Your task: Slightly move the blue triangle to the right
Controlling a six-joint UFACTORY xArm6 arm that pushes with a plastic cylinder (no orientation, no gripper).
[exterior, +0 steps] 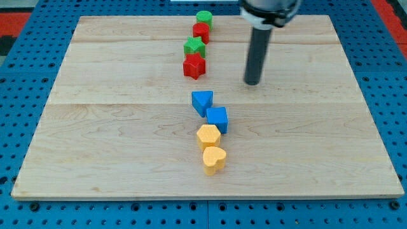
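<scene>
The blue triangle (202, 101) lies near the middle of the wooden board (95, 127), touching a blue cube (217, 119) at its lower right. My tip (252, 82) moves just over the board above and to the right of the blue triangle, with a clear gap between them.
A red star (194, 65) sits above the blue triangle, with a green star (194, 46), a red block (201, 32) and a green cylinder (204, 18) in a line toward the view's top. A yellow hexagon (208, 136) and a yellow heart (214, 159) lie below the blue cube.
</scene>
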